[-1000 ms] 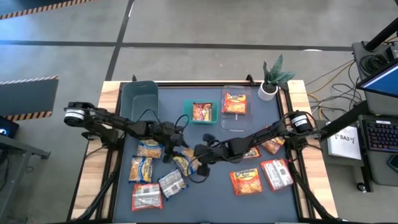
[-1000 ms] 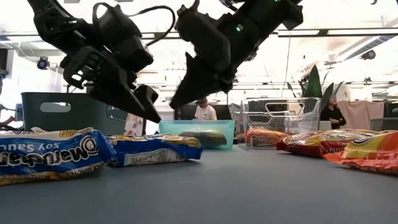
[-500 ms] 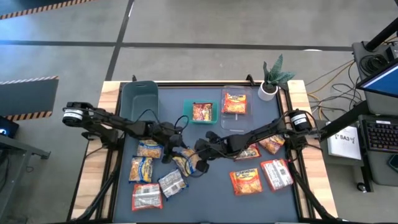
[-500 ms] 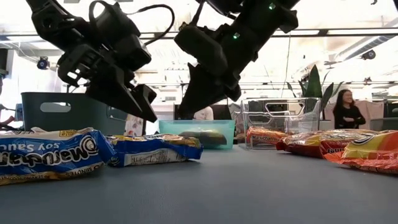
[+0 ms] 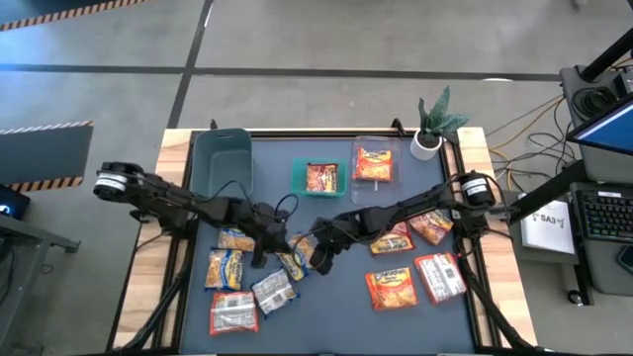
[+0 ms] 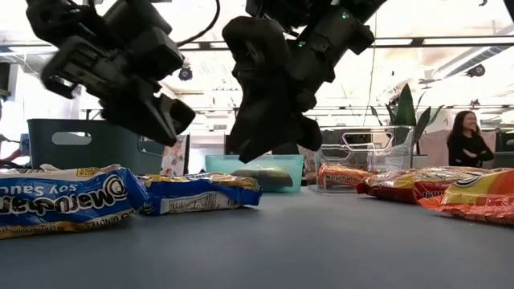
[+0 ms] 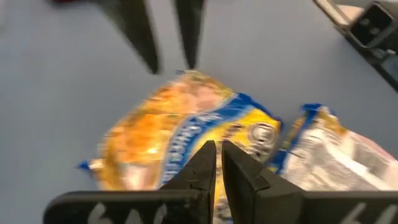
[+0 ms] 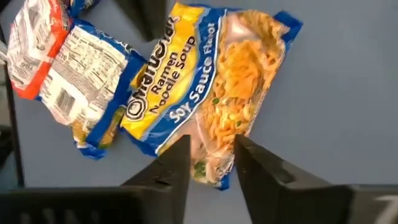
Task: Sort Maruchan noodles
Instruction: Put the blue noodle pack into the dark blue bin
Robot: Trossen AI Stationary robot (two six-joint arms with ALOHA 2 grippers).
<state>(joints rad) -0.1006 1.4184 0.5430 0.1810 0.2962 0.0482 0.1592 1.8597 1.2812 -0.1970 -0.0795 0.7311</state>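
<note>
A yellow-and-blue packet (image 5: pixel 296 259) lies flat near the middle of the grey-blue table (image 5: pixel 336 213), label up, its long axis running diagonally across the mat. Beside it rests a blue-and-white packet (image 8: pixel 53 59). The right gripper (image 5: pixel 318 257) hovers just above the yellow packet, fingers partly spread and holding nothing. The left gripper (image 5: pixel 267 249), fingers pinched together and empty, hangs close by over the same packet. More packets (image 5: pixel 401 288) lie scattered on the table. Behind stand a dark bin (image 5: pixel 220 158), a teal tray (image 5: pixel 298 178), a clear tub (image 5: pixel 357 193) and a plant (image 5: pixel 435 124). A person (image 6: pixel 467 148) stands in the bright room beyond.
</note>
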